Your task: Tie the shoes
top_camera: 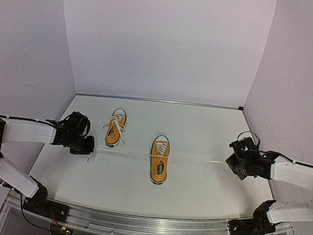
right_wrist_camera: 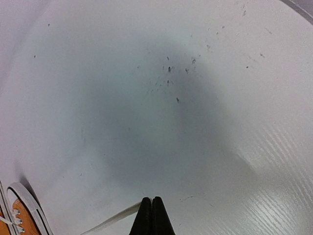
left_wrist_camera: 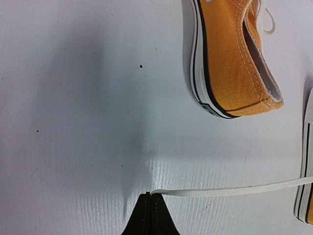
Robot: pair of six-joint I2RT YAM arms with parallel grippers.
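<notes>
Two orange-yellow sneakers stand on the white table. The near shoe (top_camera: 159, 159) sits at the centre, with its white lace (top_camera: 124, 153) pulled out taut to both sides. The far shoe (top_camera: 115, 128) stands left of centre with a loose tangle of lace. My left gripper (top_camera: 89, 148) is shut on the left lace end (left_wrist_camera: 220, 191); the far shoe's heel (left_wrist_camera: 230, 58) shows above it. My right gripper (top_camera: 233, 162) is shut on the right lace end (right_wrist_camera: 115, 220). The near shoe's toe (right_wrist_camera: 24, 215) shows at the lower left of the right wrist view.
White walls enclose the table on three sides. A metal rail (top_camera: 149, 227) runs along the near edge between the arm bases.
</notes>
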